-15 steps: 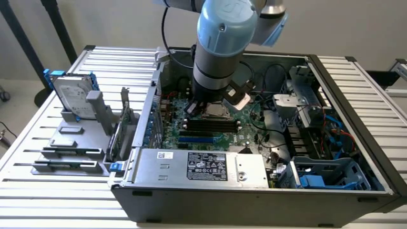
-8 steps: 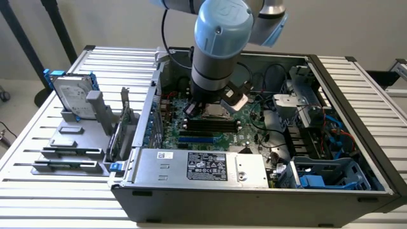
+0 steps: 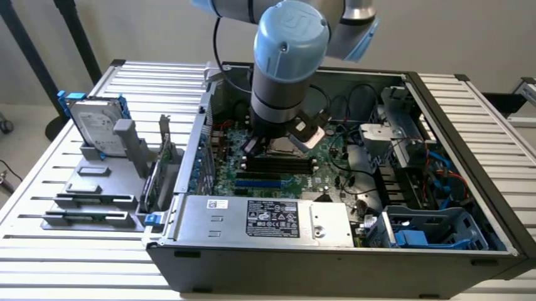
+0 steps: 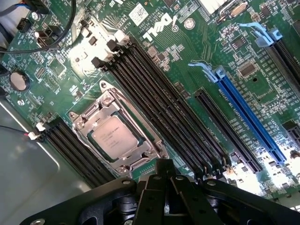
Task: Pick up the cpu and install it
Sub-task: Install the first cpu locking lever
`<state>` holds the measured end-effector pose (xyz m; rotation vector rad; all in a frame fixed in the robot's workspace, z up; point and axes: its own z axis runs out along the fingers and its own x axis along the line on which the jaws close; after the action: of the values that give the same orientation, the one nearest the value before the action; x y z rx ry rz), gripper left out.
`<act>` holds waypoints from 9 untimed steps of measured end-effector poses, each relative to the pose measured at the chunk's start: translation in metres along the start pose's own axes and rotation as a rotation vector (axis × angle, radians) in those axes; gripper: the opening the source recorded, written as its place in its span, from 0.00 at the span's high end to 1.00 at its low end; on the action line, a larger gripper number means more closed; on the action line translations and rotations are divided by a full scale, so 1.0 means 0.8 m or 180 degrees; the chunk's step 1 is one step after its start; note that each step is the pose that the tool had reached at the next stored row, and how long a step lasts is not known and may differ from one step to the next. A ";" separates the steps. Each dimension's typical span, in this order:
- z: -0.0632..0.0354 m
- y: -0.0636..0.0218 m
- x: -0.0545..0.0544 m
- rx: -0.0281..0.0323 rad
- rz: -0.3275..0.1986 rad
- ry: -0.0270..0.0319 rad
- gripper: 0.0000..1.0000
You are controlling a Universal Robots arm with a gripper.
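I am a robot arm reaching down into an open desktop computer case [image 3: 469, 251] that lies on its side on a slatted metal table [image 3: 50, 188]. My pincer [image 4: 164, 176] is clenched, its black fingers pressed together with nothing between them.

The cpu [image 4: 114, 137] already sits in its socket on the green motherboard [image 4: 197, 56], framed by a bright steel retention bracket [image 4: 96, 110]. My closed fingertips hang just beside the bracket's edge, near the chip but not touching it. In the exterior view my arm partly hides the socket, and my wrist stands directly above that part of the board.

Judging from this, the chip is placed and the work now concerns seating or securing it. To do that well, I would keep my fingertips clear of the chip's flat top, move slowly, press straight down rather than at an angle, and avoid the memory slots [image 4: 159, 93] alongside.

The cpu is a small flat square with a dull silver lid and faint printed text. The bracket is shiny stamped metal with rounded corners. The memory slots are long, black, ribbed plastic channels. A long blue expansion slot [image 4: 251, 119] runs nearby. The board is glossy green, dotted with tiny components.
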<state>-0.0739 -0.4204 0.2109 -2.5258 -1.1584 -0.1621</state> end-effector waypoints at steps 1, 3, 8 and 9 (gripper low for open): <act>0.002 0.000 -0.001 -0.0001 0.0000 0.0000 0.89; 0.005 -0.001 -0.001 -0.0003 -0.0001 0.0001 0.89; 0.012 -0.003 -0.001 -0.0007 -0.0002 0.0001 0.89; 0.013 -0.003 -0.001 -0.0008 -0.0002 0.0001 0.89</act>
<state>-0.0766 -0.4156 0.2014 -2.5275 -1.1598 -0.1643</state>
